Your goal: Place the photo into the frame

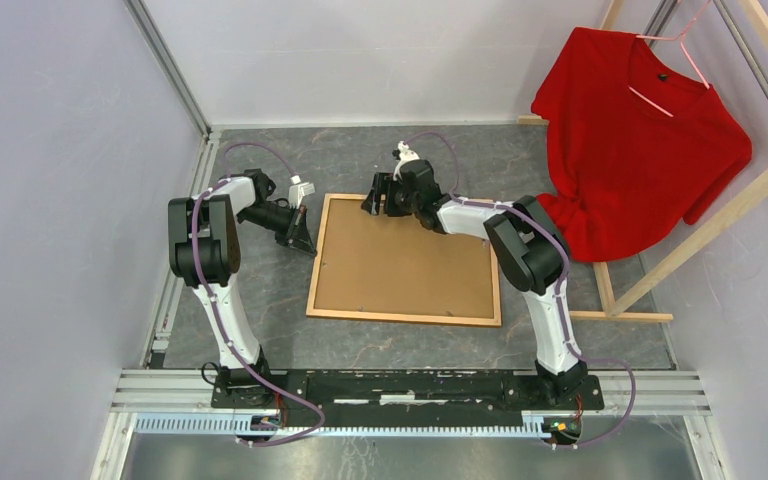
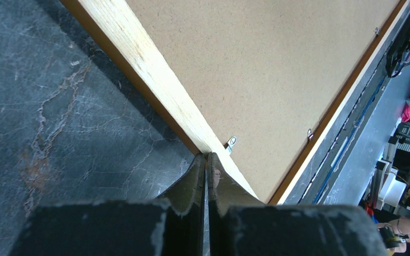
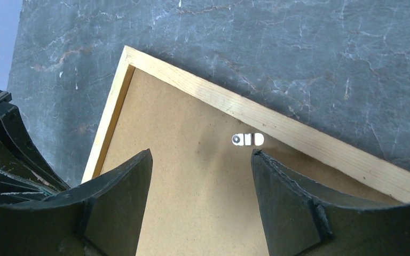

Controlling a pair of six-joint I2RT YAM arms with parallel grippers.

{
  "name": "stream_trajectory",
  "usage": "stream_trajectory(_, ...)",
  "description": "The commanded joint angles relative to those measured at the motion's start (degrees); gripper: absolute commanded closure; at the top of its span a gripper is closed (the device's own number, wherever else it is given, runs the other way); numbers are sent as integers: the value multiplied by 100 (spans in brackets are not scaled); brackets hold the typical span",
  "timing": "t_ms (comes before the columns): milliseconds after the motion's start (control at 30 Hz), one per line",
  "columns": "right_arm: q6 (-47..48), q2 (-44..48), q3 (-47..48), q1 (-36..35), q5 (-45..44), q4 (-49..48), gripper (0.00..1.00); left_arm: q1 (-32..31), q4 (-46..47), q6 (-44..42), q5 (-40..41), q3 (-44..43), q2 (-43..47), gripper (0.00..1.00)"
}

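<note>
1. Top view: the frame [image 1: 405,318] lies flat on the dark marbled bench [image 1: 260,340], back side up, with a brown backing board [image 1: 405,265] filling it.
2. The left tool [image 1: 308,240] points at the frame's left rail about midway along it, its tips right at the wood.
3. The right tool [image 1: 375,195] hangs over the far rail, and the board spreads out below and behind it.
4. Well off to the right tool's outer side, a red shirt [image 1: 640,140] hangs on a pale wooden rack [image 1: 720,210].
5. Left wrist view: the left tool [image 2: 207,160] has its two fingers pressed together with only a thin seam between them, and nothing shows in that seam.
6. The tips meet the pale rail of the frame [image 2: 149,69]. Whether they press on it I cannot tell.
7. A small metal tab [image 2: 230,143] sits on the backing board [image 2: 277,69] just ahead and to the right of the tips, and bare bench [image 2: 58,117] lies to their left.
8. Right wrist view: the right tool [image 3: 202,160] stands with its fingers wide apart, holding nothing.
9. Between and beneath the fingers lies the backing board [image 3: 181,122].
10. Another metal tab [image 3: 247,140] lies just ahead of the right-hand fingertip, beside the frame's rail [image 3: 299,138].
11. The frame's corner is ahead and to the left, with bench [image 3: 245,48] beyond it
</note>
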State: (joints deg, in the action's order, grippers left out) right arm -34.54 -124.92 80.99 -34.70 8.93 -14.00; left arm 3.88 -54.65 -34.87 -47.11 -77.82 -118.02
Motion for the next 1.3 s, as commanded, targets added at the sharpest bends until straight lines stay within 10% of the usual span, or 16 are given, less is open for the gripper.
stream_trajectory(0,-84,-261,262,18,21,-94,25,-80,386,-37,340,27,42,96)
stream_trajectory(833,-267,-478,492,78,93,-196,28,-115,389,-72,393,7,22,96)
stream_trajectory(1267,102,1496,-1434,723,-471,-348,20,-115,388,-90,480,24,86,97)
